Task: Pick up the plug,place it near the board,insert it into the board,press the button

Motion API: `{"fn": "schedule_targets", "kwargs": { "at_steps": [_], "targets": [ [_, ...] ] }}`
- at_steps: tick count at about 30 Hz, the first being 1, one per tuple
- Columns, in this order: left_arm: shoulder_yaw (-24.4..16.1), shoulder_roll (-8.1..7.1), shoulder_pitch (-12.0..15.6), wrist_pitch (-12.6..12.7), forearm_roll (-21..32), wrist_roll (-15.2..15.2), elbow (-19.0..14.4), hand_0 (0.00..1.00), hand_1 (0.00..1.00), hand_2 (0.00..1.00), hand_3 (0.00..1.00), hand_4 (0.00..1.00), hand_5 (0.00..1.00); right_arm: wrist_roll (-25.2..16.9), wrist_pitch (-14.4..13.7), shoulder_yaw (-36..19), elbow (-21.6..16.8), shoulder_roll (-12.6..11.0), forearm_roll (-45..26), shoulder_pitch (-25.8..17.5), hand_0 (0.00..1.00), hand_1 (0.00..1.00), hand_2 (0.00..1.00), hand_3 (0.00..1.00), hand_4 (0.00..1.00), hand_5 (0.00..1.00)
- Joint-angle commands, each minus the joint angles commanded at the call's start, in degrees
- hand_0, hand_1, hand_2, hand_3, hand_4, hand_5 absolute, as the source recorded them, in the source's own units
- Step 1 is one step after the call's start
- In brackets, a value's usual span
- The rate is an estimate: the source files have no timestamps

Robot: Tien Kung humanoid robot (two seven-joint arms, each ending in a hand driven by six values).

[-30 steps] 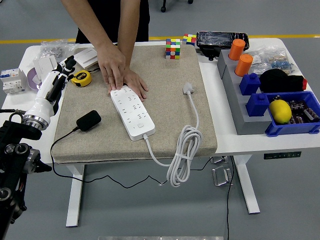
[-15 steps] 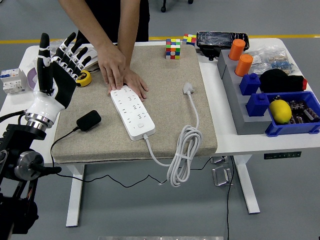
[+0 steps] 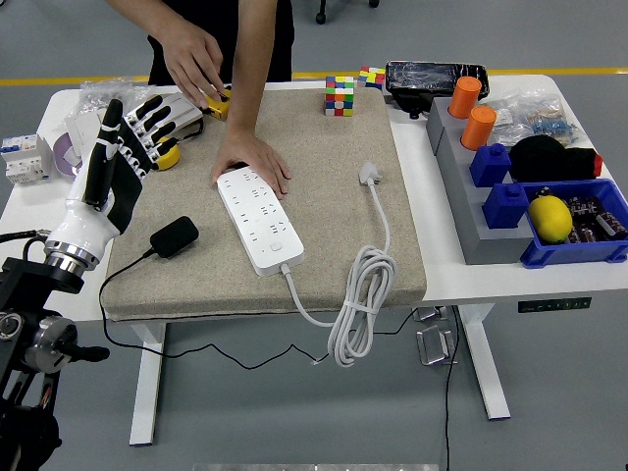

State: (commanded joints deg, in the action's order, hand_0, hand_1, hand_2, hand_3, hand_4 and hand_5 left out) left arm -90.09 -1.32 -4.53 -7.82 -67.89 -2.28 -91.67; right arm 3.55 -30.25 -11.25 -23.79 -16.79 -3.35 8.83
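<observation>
The robot's left hand (image 3: pixel 118 162) is white-backed with a black palm and black-and-white banded fingers — a silver wrist ring joins its black arm (image 3: pixel 34 324).

We find no text, label, brand or number that can be read. The power strip (image 3: pixel 261 220) bears only small socket marks, too fine to make out. The control panel (image 3: pixel 554 305) on the table's front edge, right of the power strip, shows tiny symbols that we cannot read at this size.
</observation>
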Motion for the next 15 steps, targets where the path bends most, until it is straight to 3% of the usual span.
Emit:
{"fn": "schedule_targets", "kwargs": {
  "at_steps": [7, 15],
  "targets": [
    [-4.8, 0.11, -0.1, 0.0, -2.1, 0.8, 4.0, 0.924, 0.905, 0.870, 0.868, 0.998, 0.998, 0.1, 0.1, 0.4, 0.1, 0.2, -0.1, -0.3, 0.819, 0.788, 0.751, 0.758, 0.998, 0.998],
    [-5.9, 0.15, 1.1, -0.9, -2.6, 1.0, 5.7, 0.955, 0.910, 0.867, 0.862, 0.998, 0.998, -0.2, 0.2, 0.4, 0.2, 0.6, 0.0, -0.6, 0.821, 0.788, 0.751, 0.758, 0.998, 0.998]
  ]
}}
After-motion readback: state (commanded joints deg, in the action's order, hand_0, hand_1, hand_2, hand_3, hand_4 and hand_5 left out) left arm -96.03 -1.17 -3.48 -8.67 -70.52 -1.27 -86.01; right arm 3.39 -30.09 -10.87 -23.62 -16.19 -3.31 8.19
